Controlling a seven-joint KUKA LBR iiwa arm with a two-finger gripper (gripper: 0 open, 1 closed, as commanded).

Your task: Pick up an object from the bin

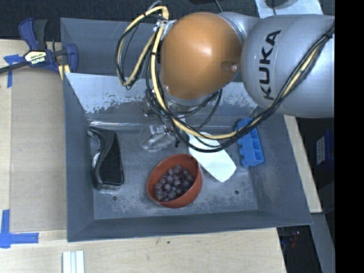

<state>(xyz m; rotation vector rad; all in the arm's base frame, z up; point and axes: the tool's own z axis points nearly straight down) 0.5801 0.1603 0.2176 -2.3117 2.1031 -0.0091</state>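
Note:
My gripper [157, 131] pokes out from under the arm's orange cover, over the middle of the bin floor near the back. Right below it lies a small clear plastic thing [152, 143]. Just in front stands a red-brown bowl [194, 193] with dark grapes [174, 182] in it. A flat white piece [216, 165] lies to the right of the bowl, partly under the cables. Nothing shows between the gripper's tips.
A black and grey stapler-like thing [107, 158] lies along the left side of the bin. A blue ridged block [251, 148] rests by the right wall. A clear strip [116, 124] lies along the back. The arm and its cables cover the back right.

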